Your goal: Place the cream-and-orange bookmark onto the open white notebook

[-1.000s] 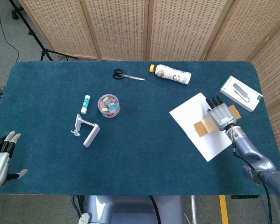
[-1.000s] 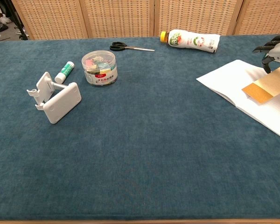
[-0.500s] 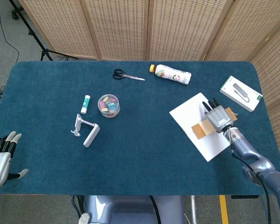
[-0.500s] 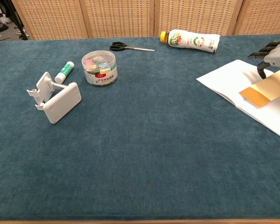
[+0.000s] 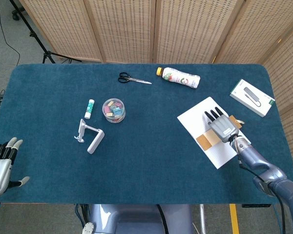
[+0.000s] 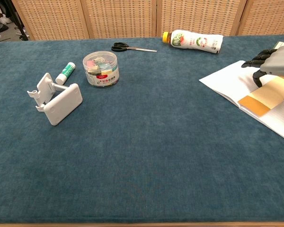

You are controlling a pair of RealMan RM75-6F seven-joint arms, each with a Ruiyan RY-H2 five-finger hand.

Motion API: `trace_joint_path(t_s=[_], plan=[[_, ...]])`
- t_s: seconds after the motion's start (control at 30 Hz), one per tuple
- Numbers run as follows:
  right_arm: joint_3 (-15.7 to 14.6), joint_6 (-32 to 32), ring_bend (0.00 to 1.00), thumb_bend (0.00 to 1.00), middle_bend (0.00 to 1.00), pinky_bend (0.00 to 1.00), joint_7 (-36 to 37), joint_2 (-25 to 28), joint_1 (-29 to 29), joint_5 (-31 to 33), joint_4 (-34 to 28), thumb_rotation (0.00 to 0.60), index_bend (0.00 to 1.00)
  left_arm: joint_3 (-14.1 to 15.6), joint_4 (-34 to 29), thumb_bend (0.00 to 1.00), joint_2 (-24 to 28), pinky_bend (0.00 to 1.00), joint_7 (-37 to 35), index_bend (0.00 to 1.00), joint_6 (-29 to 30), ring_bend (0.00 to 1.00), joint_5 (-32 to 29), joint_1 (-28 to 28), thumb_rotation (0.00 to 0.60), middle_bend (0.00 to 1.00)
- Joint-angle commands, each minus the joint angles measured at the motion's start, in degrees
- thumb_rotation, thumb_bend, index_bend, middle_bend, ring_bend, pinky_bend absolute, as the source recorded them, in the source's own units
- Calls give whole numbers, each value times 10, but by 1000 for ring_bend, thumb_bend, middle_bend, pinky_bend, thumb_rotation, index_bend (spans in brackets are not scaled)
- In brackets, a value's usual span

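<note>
The open white notebook (image 5: 201, 120) (image 6: 229, 78) lies at the table's right. The cream-and-orange bookmark (image 5: 204, 140) (image 6: 259, 97) sits low over its pages, orange end toward the table's middle. My right hand (image 5: 222, 126) (image 6: 273, 64) covers the bookmark's middle and holds it, with the fingers stretched out above and the thumb below. Where the hand meets the card is partly hidden. My left hand (image 5: 0, 165) hangs open off the front left corner, far from everything, and shows only in the head view.
A white box (image 5: 252, 97) lies right of the notebook. A bottle (image 5: 179, 77) (image 6: 194, 41) and scissors (image 5: 134, 79) (image 6: 132, 47) lie at the back. A clip jar (image 5: 114, 110) (image 6: 101, 69), glue stick (image 5: 89, 108) (image 6: 65, 73) and white phone stand (image 5: 90, 136) (image 6: 57, 98) sit at the left.
My right hand has moved left and toward the front with the bookmark, which has dropped lower over the notebook page. The left hand has not moved.
</note>
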Motion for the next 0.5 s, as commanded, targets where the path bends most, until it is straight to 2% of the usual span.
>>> trace_joint_path(t_s=[0.03,0.5], plan=[[-1,0,0,152,0,0,-2,-1,1,-2,0,600,466,1,0,0,0,0,-1,0,-1,0,1,0,600,0],[-9,-4,0,156,0,0,-4,11,-2,-10,7,600,466,2,0,0,1,0,-3,0,-1,0,1,-1,600,0]])
